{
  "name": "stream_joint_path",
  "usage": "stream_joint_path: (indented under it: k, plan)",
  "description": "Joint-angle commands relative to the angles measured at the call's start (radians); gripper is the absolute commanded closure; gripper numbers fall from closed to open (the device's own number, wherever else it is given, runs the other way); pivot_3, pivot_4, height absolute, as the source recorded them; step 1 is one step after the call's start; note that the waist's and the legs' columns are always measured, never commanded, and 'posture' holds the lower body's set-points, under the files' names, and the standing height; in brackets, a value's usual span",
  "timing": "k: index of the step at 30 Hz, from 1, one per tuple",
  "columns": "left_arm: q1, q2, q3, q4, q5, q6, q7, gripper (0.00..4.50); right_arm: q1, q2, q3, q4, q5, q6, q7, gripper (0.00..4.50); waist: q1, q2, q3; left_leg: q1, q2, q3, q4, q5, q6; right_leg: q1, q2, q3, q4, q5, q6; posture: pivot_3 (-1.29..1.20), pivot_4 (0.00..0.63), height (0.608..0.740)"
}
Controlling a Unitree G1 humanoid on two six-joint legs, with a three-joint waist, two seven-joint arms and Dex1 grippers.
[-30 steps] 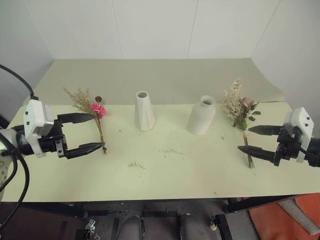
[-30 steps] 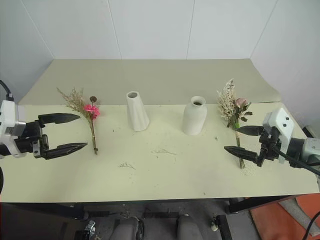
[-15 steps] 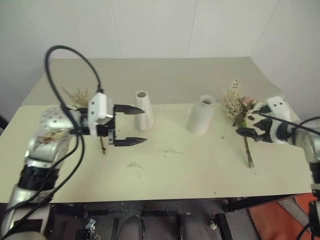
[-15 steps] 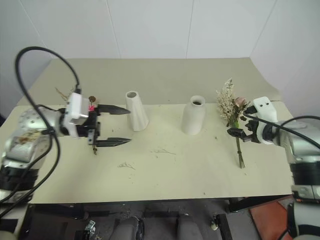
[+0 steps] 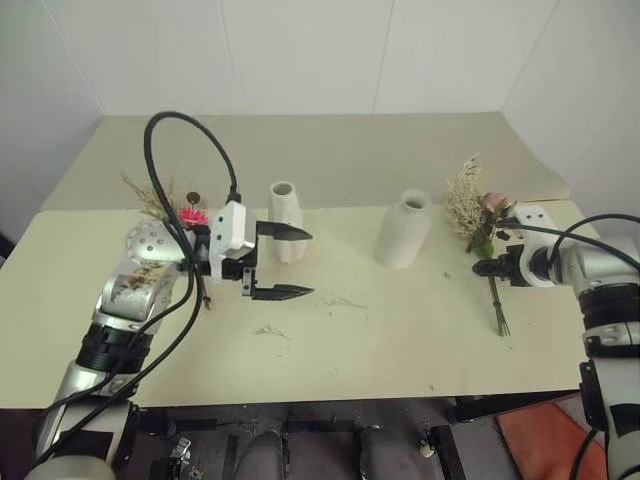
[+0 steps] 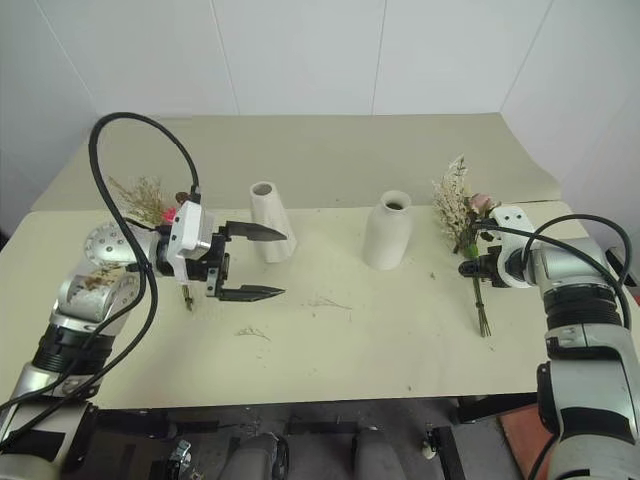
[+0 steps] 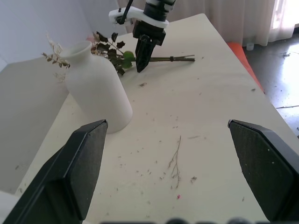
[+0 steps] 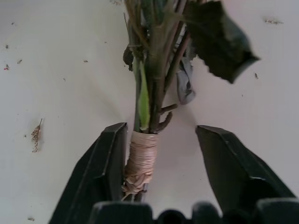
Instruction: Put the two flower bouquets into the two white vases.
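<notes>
The small bouquet [image 5: 192, 216], a pink flower with tan sprigs, lies on the table at the left, partly behind my left arm. My left gripper [image 5: 293, 263] hangs open and empty in front of the slim cone vase [image 5: 285, 212], pointing toward the rounded bottle vase [image 5: 405, 232]. The larger bouquet [image 5: 472, 215], with cream plumes and a pale rose, lies at the right. My right gripper [image 8: 161, 128] straddles its tan-wrapped stem [image 8: 140, 158]. One finger [image 8: 105, 163] touches the wrap and the other stands clear of it.
Loose bits of dried sprig [image 5: 270, 330] lie on the pale table [image 5: 400, 350] in front of the vases. A black cable [image 5: 190, 130] loops above my left arm. Both vases stand upright mid-table, a hand's width apart.
My left gripper swung right, from beside the small bouquet to in front of the cone vase, still open. My right gripper moved onto the larger bouquet's stem and narrowed.
</notes>
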Motion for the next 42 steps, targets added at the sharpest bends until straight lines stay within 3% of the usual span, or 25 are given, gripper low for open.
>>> stream_joint_path:
  k: [1, 5, 9, 13, 17, 19, 23, 31, 42]
  plan:
    - [0.014, 0.026, 0.054, -0.050, -0.015, -0.001, 0.017, 0.00, -0.038, -0.006, -0.013, -0.008, -0.013, 0.011, 0.002, 3.03, 0.000, 0.000, 0.000, 0.000, 0.000, 0.000, 0.000, 0.000, 0.000, 0.000, 0.000, 0.000, 0.000, 0.000, 0.000, 0.00, 0.150, 0.740]
    - [0.030, 0.033, 0.064, -0.065, -0.020, 0.005, 0.023, 0.00, -0.052, -0.001, -0.035, 0.004, -0.017, 0.016, -0.026, 4.27, 0.001, 0.000, 0.000, 0.000, 0.000, 0.000, 0.000, 0.000, 0.000, 0.000, 0.000, 0.000, 0.000, 0.000, 0.000, 0.00, 0.150, 0.740]
    - [0.033, 0.036, 0.067, -0.064, -0.017, 0.004, 0.026, 0.00, -0.064, -0.004, -0.108, -0.002, -0.013, -0.001, -0.109, 4.26, 0.005, 0.000, 0.000, 0.000, 0.000, 0.000, 0.000, 0.000, 0.000, 0.000, 0.000, 0.000, 0.000, 0.000, 0.000, 0.00, 0.150, 0.740]
    - [0.024, 0.042, 0.072, -0.053, -0.016, 0.004, 0.025, 0.00, -0.062, 0.029, -0.285, -0.165, 0.018, -0.149, -0.270, 4.26, 0.004, 0.000, 0.000, -0.001, 0.000, 0.000, 0.000, 0.000, 0.000, -0.001, 0.000, 0.000, 0.000, 0.000, 0.000, 0.00, 0.150, 0.740]
    - [0.012, 0.052, 0.081, -0.047, -0.023, 0.014, 0.023, 0.00, -0.046, 0.157, -0.480, -0.437, 0.117, -0.399, -0.369, 4.26, -0.009, 0.001, 0.000, -0.001, 0.001, 0.000, -0.001, 0.000, 0.000, -0.002, 0.000, 0.000, 0.002, 0.000, 0.000, 0.00, 0.150, 0.740]
    - [0.009, 0.055, 0.085, -0.042, -0.026, 0.017, 0.021, 0.00, -0.052, 0.259, -0.596, -0.556, 0.264, -0.429, -0.381, 4.26, -0.011, 0.001, 0.000, -0.001, 0.001, -0.001, -0.001, 0.000, 0.000, -0.002, 0.001, 0.000, 0.004, 0.000, 0.000, 0.00, 0.150, 0.740]
    - [0.003, 0.066, 0.094, -0.034, -0.031, 0.026, 0.011, 0.00, -0.037, 0.383, -0.578, -0.665, 0.323, -0.547, -0.382, 4.26, -0.012, 0.001, 0.000, -0.001, 0.001, -0.001, 0.000, 0.000, 0.000, 0.000, 0.000, -0.001, 0.005, 0.000, 0.001, 0.00, 0.150, 0.740]
    - [0.024, 0.104, 0.116, -0.054, -0.038, 0.043, 0.023, 0.00, -0.024, 0.584, -0.478, -0.613, 0.329, -0.691, -0.407, 4.26, -0.022, 0.002, 0.000, 0.000, 0.001, -0.001, -0.001, 0.000, 0.000, -0.001, 0.000, -0.001, 0.006, 0.001, 0.001, 0.00, 0.150, 0.740]
    - [0.109, 0.150, 0.170, -0.140, -0.057, 0.094, 0.053, 0.00, 0.017, 0.600, -0.410, -0.460, 0.281, -0.828, -0.364, 4.26, -0.023, 0.002, 0.001, 0.000, 0.001, -0.001, -0.001, 0.000, 0.000, -0.001, 0.000, -0.001, 0.006, 0.001, 0.001, 0.00, 0.150, 0.740]
